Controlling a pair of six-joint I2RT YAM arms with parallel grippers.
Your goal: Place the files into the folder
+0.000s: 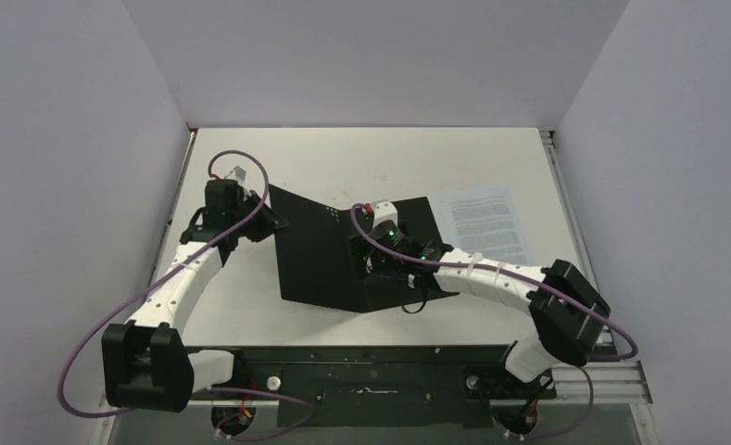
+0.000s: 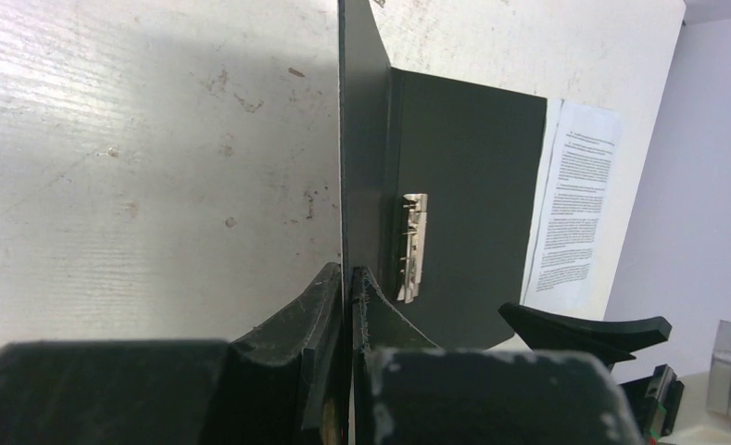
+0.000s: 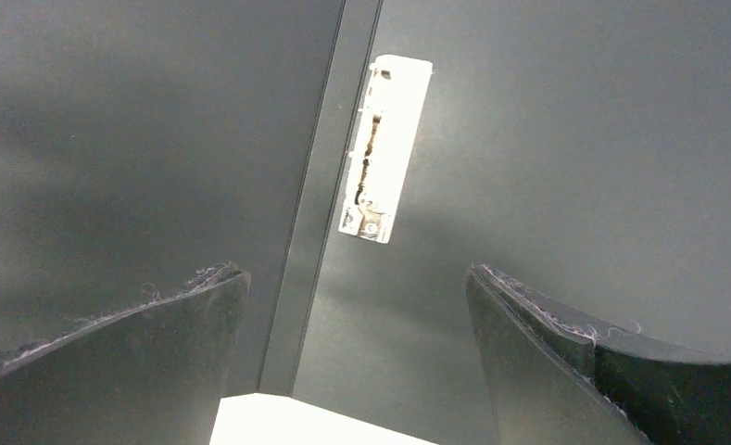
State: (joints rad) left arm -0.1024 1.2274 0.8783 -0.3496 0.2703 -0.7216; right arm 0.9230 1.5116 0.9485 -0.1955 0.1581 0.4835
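Observation:
The folder point(image 1: 320, 255) lies open in the middle of the table, black inside up, with its metal spine clip point(image 2: 414, 246) showing. My left gripper point(image 1: 267, 221) is shut on the edge of the folder's left cover point(image 2: 366, 139) and holds it raised on edge. My right gripper point(image 1: 380, 264) is open and empty, hovering just above the spine near the clip point(image 3: 384, 148). The files, a white printed sheet point(image 1: 486, 222), lie flat on the table right of the folder, also seen in the left wrist view point(image 2: 574, 204).
The white table point(image 1: 361, 158) is enclosed by pale walls on the left, back and right. A black rail point(image 1: 371, 380) with the arm bases runs along the near edge. A bright white patch point(image 3: 278, 422) shows beyond the folder's edge under my right gripper.

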